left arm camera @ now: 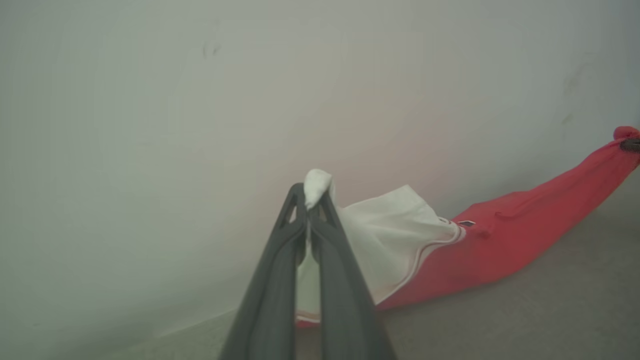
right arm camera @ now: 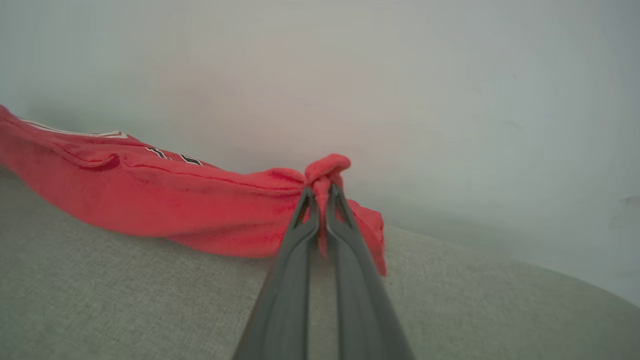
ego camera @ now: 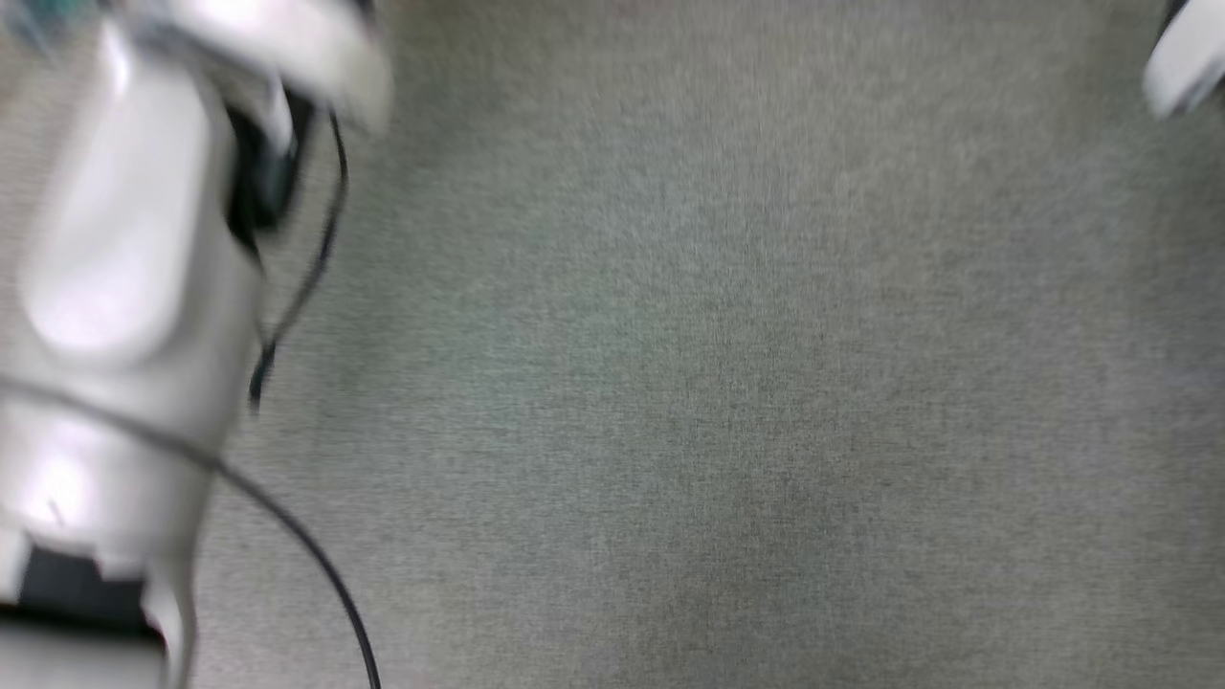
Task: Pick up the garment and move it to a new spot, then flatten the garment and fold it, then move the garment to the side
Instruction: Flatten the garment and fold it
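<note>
surface [ego camera: 727, 383]: grey woven fabric | wall [left arm camera: 150, 100]: pale, faintly scuffed, slight pink tint | light: soft, even

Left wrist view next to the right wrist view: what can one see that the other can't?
The left wrist view gives the left gripper shut on the white sleeve of the red jersey-style T-shirt, with striped trim. The right wrist view gives the right gripper shut on a bunched red corner, plus black white-outlined lettering. Both share the red cloth stretched out along the grey woven surface before a pale wall.
</note>
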Controlling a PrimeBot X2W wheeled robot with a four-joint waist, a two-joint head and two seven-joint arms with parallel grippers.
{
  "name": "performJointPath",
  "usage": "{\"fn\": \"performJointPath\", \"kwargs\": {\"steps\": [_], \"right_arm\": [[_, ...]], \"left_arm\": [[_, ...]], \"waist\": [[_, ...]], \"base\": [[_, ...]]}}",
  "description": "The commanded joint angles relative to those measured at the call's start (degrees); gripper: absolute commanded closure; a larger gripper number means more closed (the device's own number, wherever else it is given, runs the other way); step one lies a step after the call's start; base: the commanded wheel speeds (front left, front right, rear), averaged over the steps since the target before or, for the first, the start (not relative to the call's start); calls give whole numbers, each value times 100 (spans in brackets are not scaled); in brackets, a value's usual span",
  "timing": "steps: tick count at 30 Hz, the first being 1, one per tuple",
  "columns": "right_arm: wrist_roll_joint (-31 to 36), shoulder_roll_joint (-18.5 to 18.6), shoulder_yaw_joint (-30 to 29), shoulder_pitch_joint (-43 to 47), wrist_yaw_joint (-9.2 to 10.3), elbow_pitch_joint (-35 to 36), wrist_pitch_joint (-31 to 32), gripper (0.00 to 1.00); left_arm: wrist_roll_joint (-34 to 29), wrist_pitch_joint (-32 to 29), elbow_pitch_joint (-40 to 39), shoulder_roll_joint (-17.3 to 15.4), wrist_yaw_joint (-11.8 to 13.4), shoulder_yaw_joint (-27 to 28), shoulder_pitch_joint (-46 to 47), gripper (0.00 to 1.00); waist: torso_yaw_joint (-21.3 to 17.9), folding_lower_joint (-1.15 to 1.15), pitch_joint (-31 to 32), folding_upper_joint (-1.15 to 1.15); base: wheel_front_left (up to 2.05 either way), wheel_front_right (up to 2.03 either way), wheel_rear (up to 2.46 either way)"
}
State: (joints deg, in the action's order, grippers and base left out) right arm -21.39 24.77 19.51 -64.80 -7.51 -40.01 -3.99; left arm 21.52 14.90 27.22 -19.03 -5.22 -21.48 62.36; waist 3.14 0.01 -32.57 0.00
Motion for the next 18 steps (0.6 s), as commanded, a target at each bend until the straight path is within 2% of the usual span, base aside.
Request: {"fn": "performJointPath", "kwargs": {"steps": [1, 9, 18], "right_arm": [[-109, 65, 101, 248, 4, -4, -45, 100], [-989, 387, 930, 1908, 4, 219, 11, 100], [-1890, 814, 1265, 3446, 5, 661, 252, 100]], "left_arm": [[35, 40, -125, 3, 22, 51, -355, 100], [293, 42, -576, -110, -57, 86, -2949, 100], [675, -208, -1204, -650, -44, 33, -5164, 100]], "waist": [[84, -1, 393, 0], [180, -1, 1461, 0], [205, -1, 2381, 0]], "base": [[0, 0, 0], [0, 0, 0], [0, 0, 0]]}}
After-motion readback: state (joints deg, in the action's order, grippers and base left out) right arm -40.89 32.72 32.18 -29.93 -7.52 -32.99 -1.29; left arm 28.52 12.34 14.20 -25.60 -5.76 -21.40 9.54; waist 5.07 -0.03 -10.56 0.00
